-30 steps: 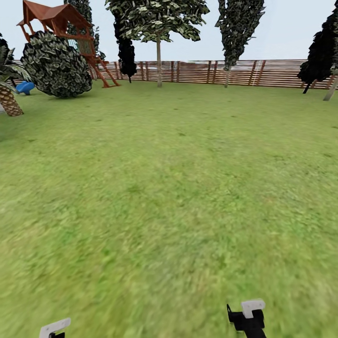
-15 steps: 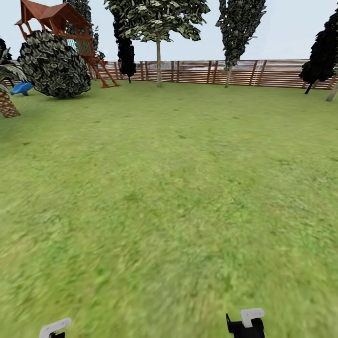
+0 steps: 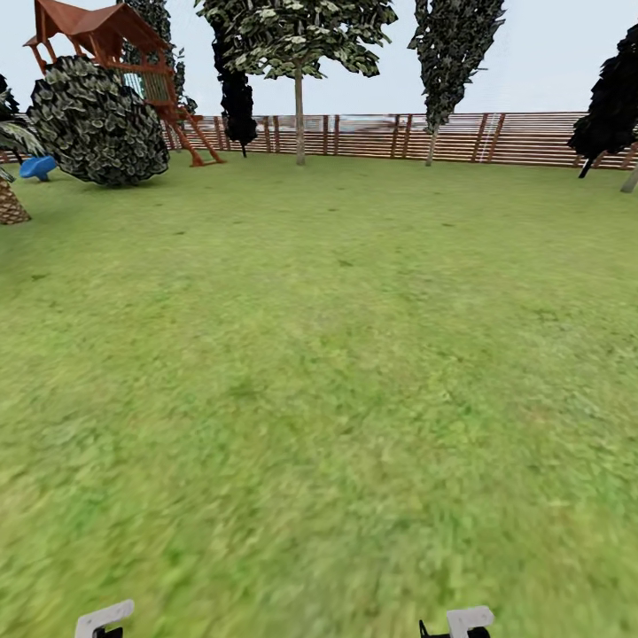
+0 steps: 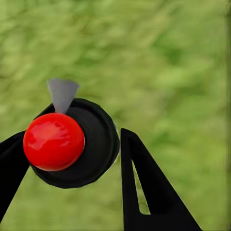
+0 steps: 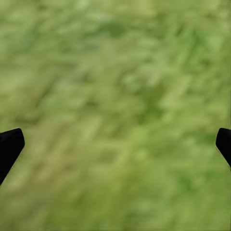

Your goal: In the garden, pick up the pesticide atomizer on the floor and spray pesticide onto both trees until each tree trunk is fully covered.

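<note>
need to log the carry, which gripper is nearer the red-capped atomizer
Left. The left gripper is clamped around the atomizer; the right gripper hangs open over bare grass.

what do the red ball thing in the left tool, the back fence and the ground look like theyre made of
Red ball: glossy, plastic-looking, judging by its bright highlights; it sits on a matte black round body held between the left tool's fingers. Fence: brown horizontal slats on upright posts, apparently wood. Ground: mottled green grass lawn, blurry in this render, so the exact texture is unclear.
</note>
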Robot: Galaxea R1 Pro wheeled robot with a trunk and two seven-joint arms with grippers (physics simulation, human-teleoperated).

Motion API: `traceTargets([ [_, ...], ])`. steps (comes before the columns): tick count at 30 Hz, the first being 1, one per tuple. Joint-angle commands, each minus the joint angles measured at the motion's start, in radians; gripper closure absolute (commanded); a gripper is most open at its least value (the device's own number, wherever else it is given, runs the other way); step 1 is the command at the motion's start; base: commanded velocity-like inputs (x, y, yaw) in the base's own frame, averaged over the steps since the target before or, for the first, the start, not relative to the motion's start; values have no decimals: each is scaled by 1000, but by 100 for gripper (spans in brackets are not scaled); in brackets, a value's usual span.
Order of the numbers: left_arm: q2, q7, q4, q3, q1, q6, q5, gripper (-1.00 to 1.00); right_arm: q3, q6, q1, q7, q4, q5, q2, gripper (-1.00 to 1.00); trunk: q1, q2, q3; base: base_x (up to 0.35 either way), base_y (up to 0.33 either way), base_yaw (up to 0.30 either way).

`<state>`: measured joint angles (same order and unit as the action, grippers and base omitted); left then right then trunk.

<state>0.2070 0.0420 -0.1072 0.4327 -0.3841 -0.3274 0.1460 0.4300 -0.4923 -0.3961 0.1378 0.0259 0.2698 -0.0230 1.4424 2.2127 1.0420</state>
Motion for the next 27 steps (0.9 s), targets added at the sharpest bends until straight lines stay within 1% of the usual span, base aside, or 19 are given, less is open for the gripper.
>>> traceTargets([
  [1, 0, 4, 1, 4, 0, -4, 10, 100, 9, -2, 0, 3, 0, 7, 0, -100, 0, 0, 1, 340, 0, 0],
  [27, -2, 1, 2, 3, 0, -4, 10, 100, 9, -2, 0, 3, 0, 7, 0, -100, 0, 0, 1, 340, 0, 0],
])
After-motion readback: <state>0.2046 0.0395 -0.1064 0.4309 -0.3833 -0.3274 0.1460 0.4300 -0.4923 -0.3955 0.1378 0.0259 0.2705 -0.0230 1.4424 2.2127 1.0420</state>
